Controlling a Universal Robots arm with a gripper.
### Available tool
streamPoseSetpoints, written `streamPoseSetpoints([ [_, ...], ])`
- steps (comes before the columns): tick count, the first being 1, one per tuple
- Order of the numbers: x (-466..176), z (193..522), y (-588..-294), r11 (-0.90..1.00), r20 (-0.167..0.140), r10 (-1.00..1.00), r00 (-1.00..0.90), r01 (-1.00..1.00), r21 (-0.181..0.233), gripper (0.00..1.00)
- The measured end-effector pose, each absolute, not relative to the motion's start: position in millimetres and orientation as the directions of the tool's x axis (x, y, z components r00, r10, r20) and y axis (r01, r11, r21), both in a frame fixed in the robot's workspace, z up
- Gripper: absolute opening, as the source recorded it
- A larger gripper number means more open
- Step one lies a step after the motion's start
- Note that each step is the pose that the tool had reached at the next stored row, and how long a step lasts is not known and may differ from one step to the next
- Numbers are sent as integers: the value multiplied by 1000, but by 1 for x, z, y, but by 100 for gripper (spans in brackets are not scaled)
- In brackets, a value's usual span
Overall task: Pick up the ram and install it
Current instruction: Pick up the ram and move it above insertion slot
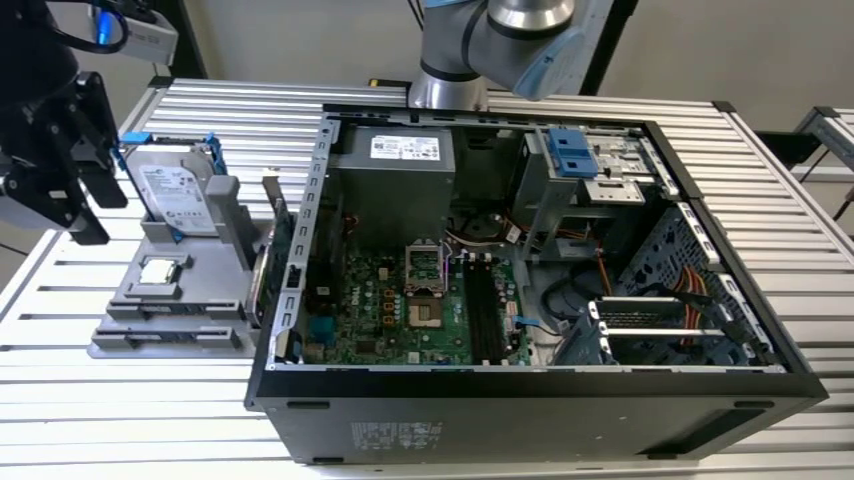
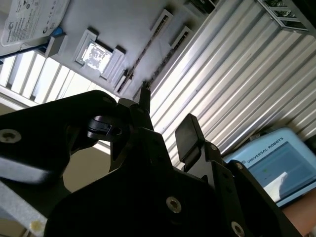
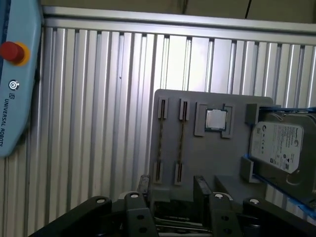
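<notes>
- Exterior view: my gripper (image 1: 91, 212) hangs above the table (image 1: 134, 430), off the outer side of the grey tray (image 1: 207, 285), the side away from the PC case (image 1: 534, 400).
- Nothing in its grasp. In the first wrist view both fingers (image 3: 202, 185) stand spread apart with bare space between them, so I'm calling it wide open and empty.
- The ram (image 3: 181, 140) sits in the tray. It's a thin dark stick on its edge in the long slot next to the processor (image 3: 216, 119).
- One more long slot (image 3: 159, 140) runs alongside it, further from the processor. I can't tell whether that one holds a stick.
- Gripper and ram are apart, no contact that I can see.
- The processor lies flat in its square pocket of the tray, between the ram slots and the drive (image 3: 276, 148).
- The drive, silver in a blue frame, stands upright at the tray's far end.
- The case lies on its side just beside the tray with its panel off and the motherboard (image 1: 400, 310) facing up. The board's black slots (image 1: 483, 310) run across the case's length.
- A blue pendant (image 3: 17, 74) with a red button lies on the slatted table, well apart from the tray.
</notes>
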State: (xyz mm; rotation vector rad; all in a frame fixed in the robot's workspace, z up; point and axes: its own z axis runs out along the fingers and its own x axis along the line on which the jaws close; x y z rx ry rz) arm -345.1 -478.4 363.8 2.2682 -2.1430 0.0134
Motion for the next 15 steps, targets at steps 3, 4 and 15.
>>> streamPoseSetpoints([
  [3, -345, 362, -478, -51, 21, -998, 51, -999, 9, 100],
  [4, -345, 362, -478, -49, 22, -999, 49, -999, 9, 100],
  [15, -345, 357, -478, -37, 22, -999, 37, -999, 9, 100],
])
